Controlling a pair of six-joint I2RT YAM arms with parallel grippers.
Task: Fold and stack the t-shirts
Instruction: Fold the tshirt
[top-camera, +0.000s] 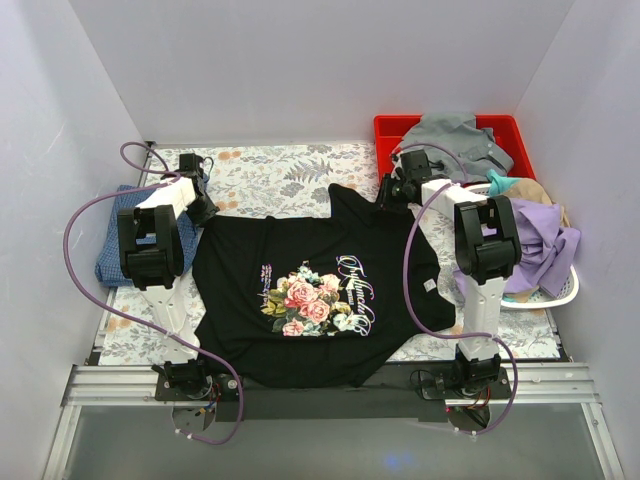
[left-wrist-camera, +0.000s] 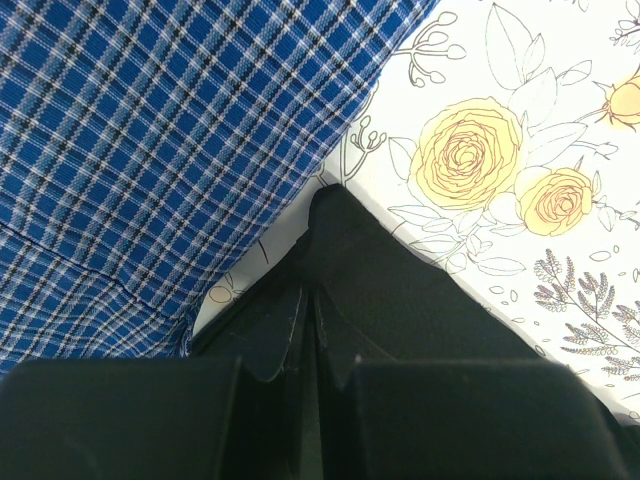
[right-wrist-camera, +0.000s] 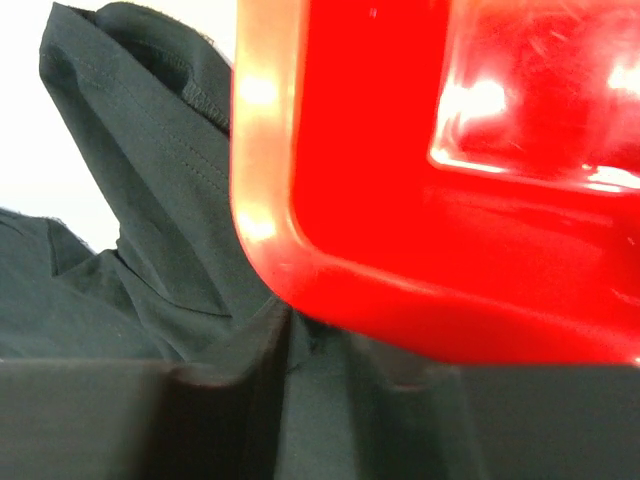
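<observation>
Lying mid-worktop: large black cloth t-shirt (top-camera: 318, 290) with a pink-rose print and pale script, spread flat with the print up on the floral-patterned worktop (top-camera: 270, 170).
Left pincer (top-camera: 203, 207) (left-wrist-camera: 305, 300): clenched on the black shirt's far-left hem corner. The pointed cloth tip pokes out ahead of the closed fingers.
Right pincer (top-camera: 390, 190) (right-wrist-camera: 290, 350): closing on a bunched fold of the black shirt's far-right sleeve, just beside a corner of the red plastic crate (top-camera: 390, 130) (right-wrist-camera: 450, 200).
Blue checked cloth shirt (top-camera: 108, 240) (left-wrist-camera: 150, 150): at the worktop's left edge, partly under the left arm and just beside the pinched hem corner.
Crate contents: a crumpled grey garment (top-camera: 455, 140).
White plastic basket (top-camera: 560, 290): at the right edge, near the crate, heaped with purple and tan clothes (top-camera: 540, 240).
</observation>
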